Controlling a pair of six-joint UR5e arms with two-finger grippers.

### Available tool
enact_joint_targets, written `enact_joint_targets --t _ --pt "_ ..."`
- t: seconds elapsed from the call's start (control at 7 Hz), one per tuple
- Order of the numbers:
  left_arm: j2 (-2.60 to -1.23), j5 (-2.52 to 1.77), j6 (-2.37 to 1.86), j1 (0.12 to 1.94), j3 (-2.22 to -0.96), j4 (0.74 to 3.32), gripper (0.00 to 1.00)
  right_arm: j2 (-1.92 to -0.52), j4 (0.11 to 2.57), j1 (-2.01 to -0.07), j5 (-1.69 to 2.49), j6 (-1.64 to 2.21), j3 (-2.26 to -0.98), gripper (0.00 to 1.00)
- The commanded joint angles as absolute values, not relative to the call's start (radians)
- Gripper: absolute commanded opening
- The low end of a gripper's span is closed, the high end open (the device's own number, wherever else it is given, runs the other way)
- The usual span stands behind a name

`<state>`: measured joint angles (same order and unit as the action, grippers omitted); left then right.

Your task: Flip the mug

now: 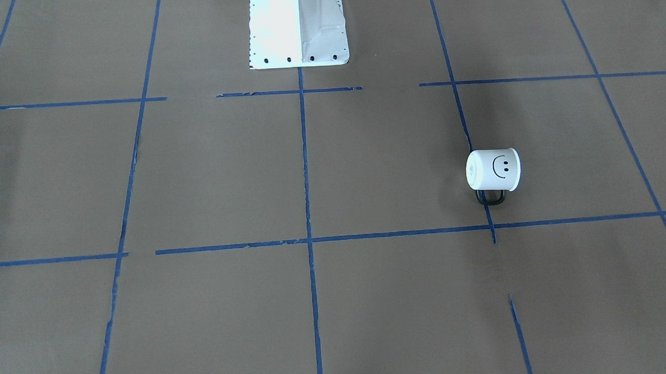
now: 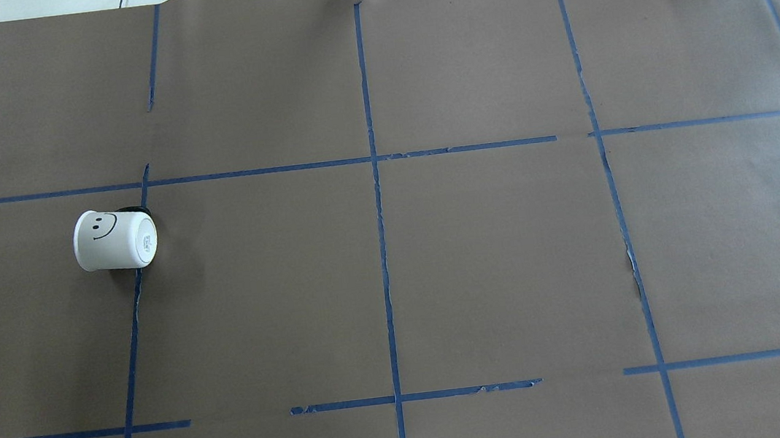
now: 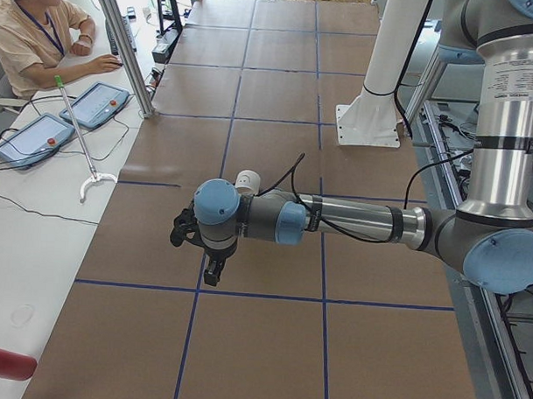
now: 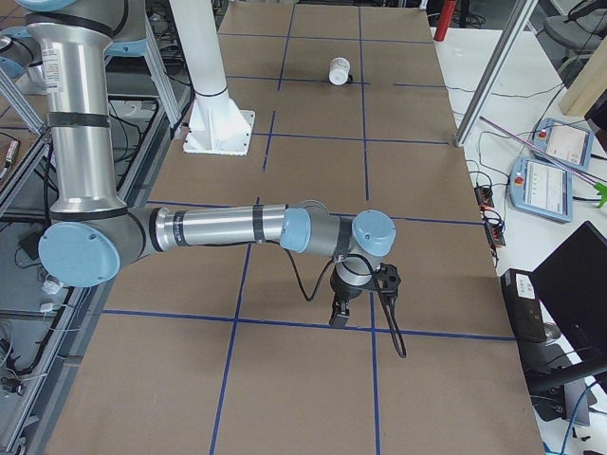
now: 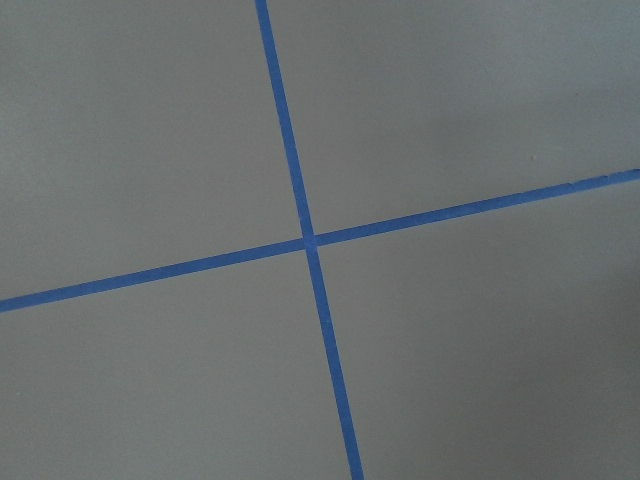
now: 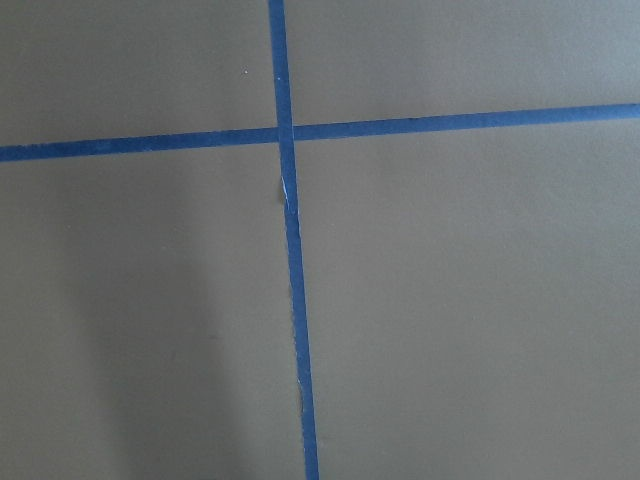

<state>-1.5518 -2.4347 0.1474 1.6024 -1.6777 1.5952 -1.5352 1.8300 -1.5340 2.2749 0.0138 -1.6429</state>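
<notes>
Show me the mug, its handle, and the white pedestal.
mug [image 1: 493,170]: front-facing view, white side wall.
handle [image 1: 491,202]: front-facing view, black loop.
white pedestal [image 1: 299,53]: front-facing view, base plate.

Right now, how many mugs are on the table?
1. The mug lies on its side on the robot's left half of the table, over a blue tape line. No other shows in any view.

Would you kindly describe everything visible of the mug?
The mug is small, white and smooth, with a black smiley face drawn on its wall and a black loop handle. It lies on its side on the brown-covered table, over a blue tape line, on the robot's left half. Its base points toward the table's middle, the face up, the handle away from the robot. Only the table touches it.
</notes>
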Motion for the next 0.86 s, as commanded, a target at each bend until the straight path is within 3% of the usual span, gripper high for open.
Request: enact_joint_targets --t 0.0,0.71 --pt "-1.552 -2.437 0.146 1.601 -1.683 1.6 1.0 -1.536 1.83 -1.534 2.275 0.014 -1.643 1.0" --pt "-1.586 -2.375 0.053 1.571 -1.689 1.627 1.0 -1.536 1.83 -1.534 2.275 0.014 -1.643 1.0"
